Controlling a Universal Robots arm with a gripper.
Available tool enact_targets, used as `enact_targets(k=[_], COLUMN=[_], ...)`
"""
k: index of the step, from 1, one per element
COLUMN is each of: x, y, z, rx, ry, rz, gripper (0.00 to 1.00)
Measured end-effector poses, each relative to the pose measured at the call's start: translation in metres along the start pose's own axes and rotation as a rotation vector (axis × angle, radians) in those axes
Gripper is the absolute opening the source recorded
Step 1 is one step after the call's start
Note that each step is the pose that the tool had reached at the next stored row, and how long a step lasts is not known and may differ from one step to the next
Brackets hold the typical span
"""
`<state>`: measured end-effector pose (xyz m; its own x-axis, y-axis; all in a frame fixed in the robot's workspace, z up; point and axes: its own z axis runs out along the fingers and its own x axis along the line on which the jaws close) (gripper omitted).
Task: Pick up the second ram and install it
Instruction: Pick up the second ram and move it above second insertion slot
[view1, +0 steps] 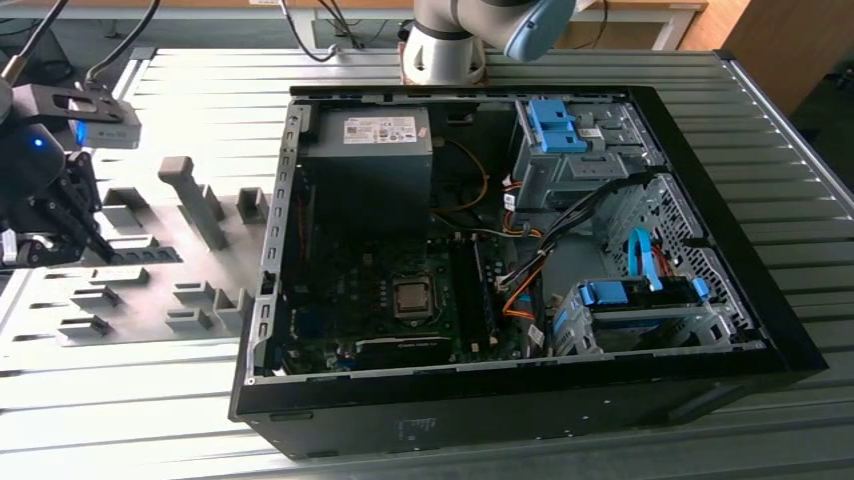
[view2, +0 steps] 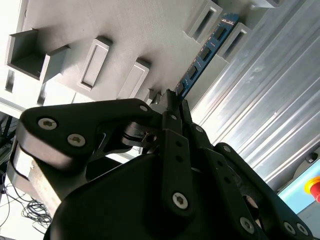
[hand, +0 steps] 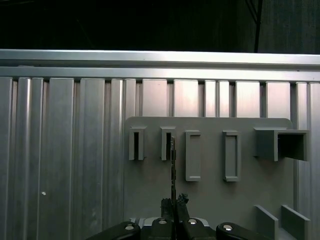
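You have the gripper (view2: 174, 98) pinched shut on the middle of the second ram (view2: 205, 52), whose far end lies between two slotted blocks (view2: 95, 62) of the gray holder plate (view2: 150, 30); judge it light, stiff and brittle, best held by the board edges, never the chips.

open computer case (view1: 534, 400) | gray holder blocks (view1: 203, 205) beside it | ribbed metal table (view1: 787, 130)
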<state>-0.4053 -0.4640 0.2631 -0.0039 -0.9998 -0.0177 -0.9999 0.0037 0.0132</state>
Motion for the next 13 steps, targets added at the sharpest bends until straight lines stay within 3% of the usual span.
enact_targets(k=[13], x=[-0.0001], y=[0.0001], z=[-0.0057], rx=[0.0000], ry=[0.0000], rz=[0.000], gripper=[0.14])
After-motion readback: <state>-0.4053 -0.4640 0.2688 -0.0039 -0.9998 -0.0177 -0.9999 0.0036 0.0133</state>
